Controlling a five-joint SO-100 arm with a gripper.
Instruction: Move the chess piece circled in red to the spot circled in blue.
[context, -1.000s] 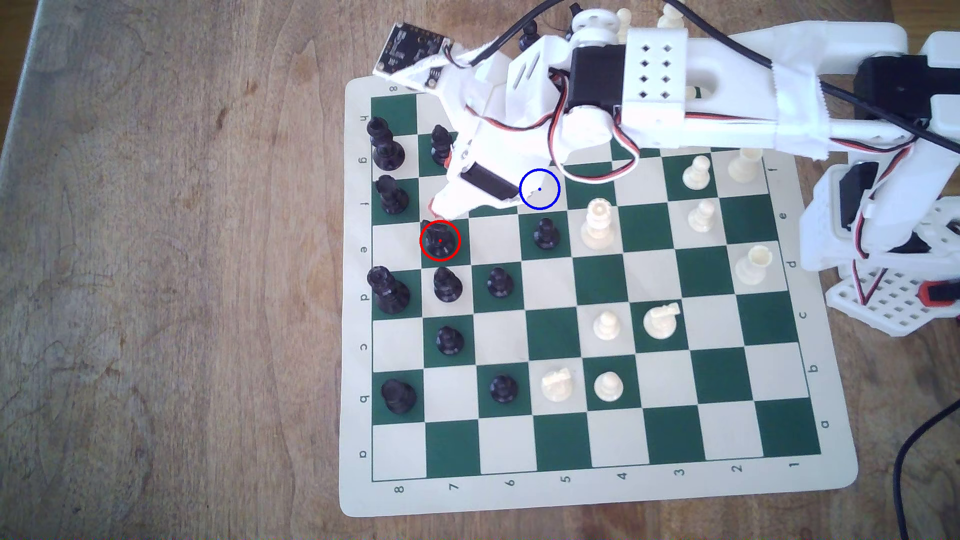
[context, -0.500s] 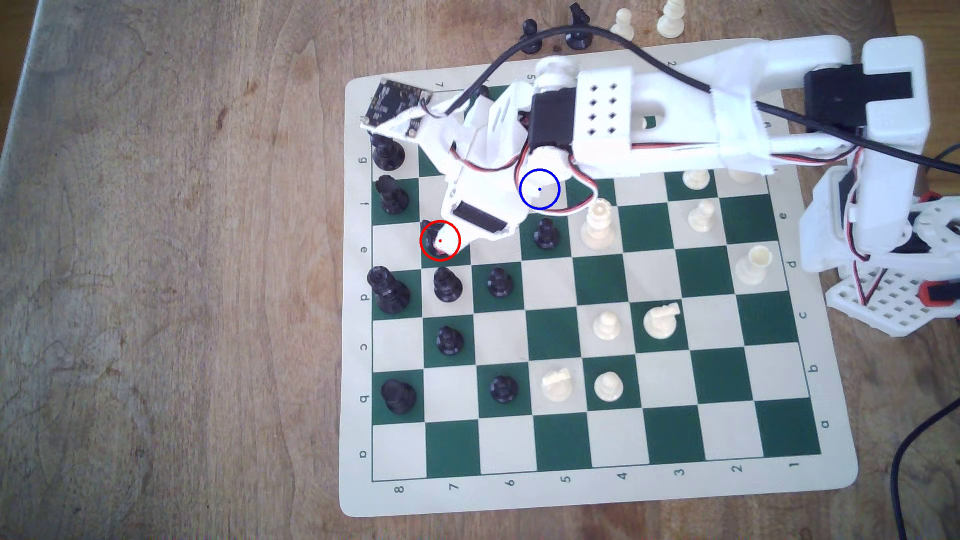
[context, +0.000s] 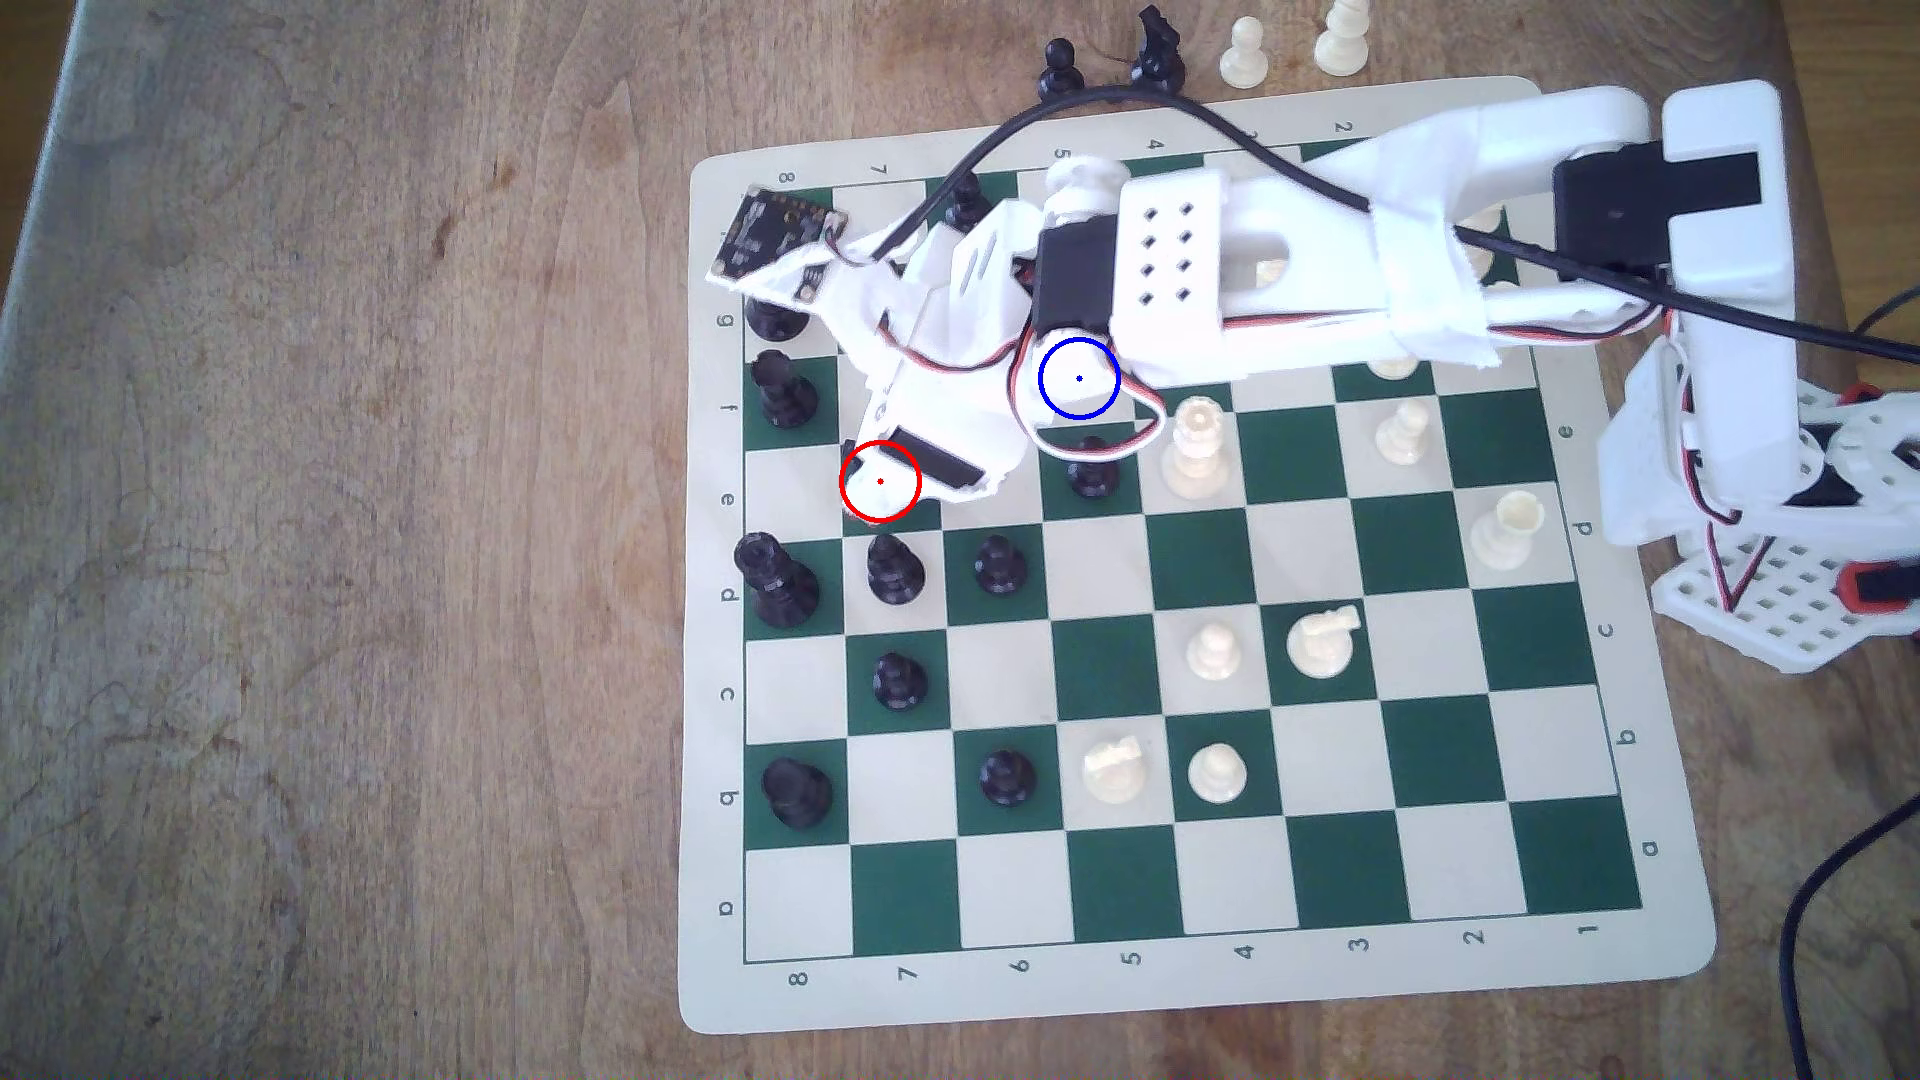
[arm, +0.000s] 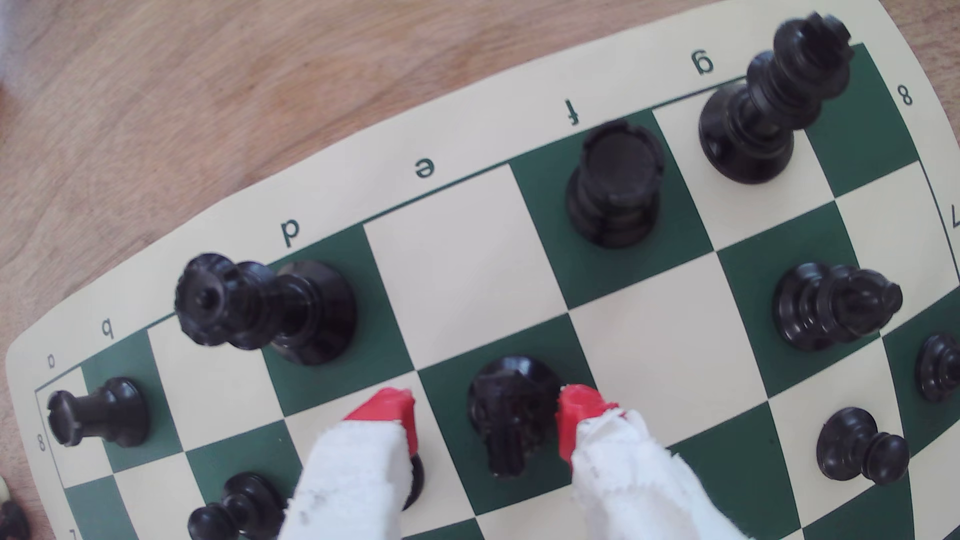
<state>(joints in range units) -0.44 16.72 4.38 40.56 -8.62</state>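
Hand (arm: 485, 415) open astride knight (arm: 511, 415) on green-and-cream board (context: 1340, 883), wooden table (context: 343, 540) beneath.

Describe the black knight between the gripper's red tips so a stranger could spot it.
On the green-and-cream board, find the dark green square one in from the lettered edge, file e. The knight stands there between the open gripper tips, its uneven horse-head top unlike the round-headed pawns nearby.

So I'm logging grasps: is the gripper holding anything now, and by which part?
Nothing is held yet. The gripper is open, its red fingertips on either side of the black knight, which stands on its green square; one tip looks close to touching.
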